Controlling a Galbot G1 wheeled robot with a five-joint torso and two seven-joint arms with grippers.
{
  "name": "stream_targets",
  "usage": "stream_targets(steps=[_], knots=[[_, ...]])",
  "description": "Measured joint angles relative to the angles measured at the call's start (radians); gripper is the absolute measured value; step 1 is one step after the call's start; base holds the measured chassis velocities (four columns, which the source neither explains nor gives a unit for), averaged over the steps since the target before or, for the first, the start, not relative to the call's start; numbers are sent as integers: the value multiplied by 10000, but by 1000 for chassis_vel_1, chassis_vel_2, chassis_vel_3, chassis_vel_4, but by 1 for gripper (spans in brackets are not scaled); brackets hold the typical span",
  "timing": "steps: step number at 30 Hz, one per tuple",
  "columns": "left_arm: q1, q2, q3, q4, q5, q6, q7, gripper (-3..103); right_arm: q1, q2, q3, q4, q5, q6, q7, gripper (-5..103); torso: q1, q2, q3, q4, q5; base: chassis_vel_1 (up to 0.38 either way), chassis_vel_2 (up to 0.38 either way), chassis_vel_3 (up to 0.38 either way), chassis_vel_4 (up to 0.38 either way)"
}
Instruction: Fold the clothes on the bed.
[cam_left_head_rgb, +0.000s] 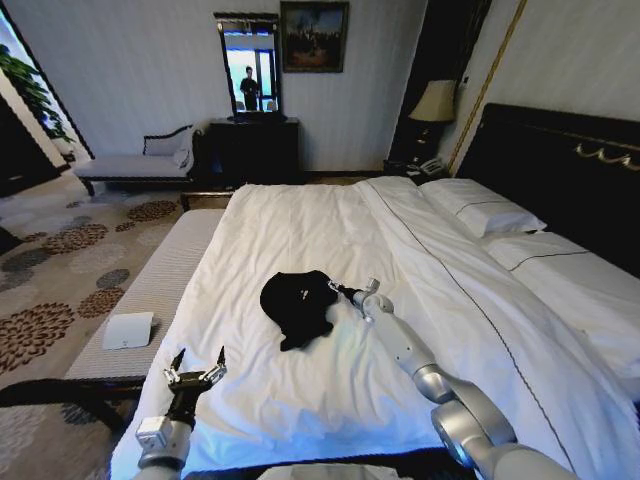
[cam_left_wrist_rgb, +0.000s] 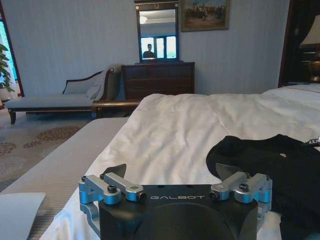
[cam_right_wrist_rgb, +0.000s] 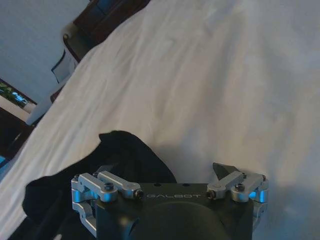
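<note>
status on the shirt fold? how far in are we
Early. Done: nothing tidy yet; the black T-shirt lies in a rumpled heap on the bed. In hand: the right gripper, open, is at the shirt's right edge, not visibly gripping. The left gripper, open, hovers near the bed's foot, apart from it. Left: the whole fold.

Black T-shirt (cam_left_head_rgb: 295, 305) is lying on white bed (cam_left_head_rgb: 300, 235); headboard (cam_left_head_rgb: 560, 170) is showing dark; carpet (cam_left_head_rgb: 60, 260) is displaying brown floral medallions on grey.
</note>
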Motion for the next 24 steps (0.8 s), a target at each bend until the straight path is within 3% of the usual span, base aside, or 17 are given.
stream_targets(steps=[3,5,7,14,16,24], knots=[[17,6,-35,-14,-1,0,-2,100,159,119,142,-359,-61,-16,-9,97,0,0,0,1,0,0,0,0,0],[44,22,-92,-61,-13,0,-4,100,279,207,250,-670,-193,-27,-67,88,0,0,0,0,0,0,0,0,0],[61,30,-122,-92,-23,0,-5,100,319,232,284,-773,-242,-19,-95,88,1,0,0,0,0,0,0,0,0],[62,48,-141,-127,-38,19,-50,100,279,240,334,-787,-280,-3,-135,55,0,0,0,0,0,0,0,0,0],[40,58,-127,-119,-38,48,-70,100,241,233,323,-733,-277,-6,-134,55,0,0,0,0,0,0,0,0,0],[-190,233,-164,-29,-498,338,-214,100,-37,208,277,-407,-267,-26,-132,21,0,0,0,0,0,0,0,0,0]])
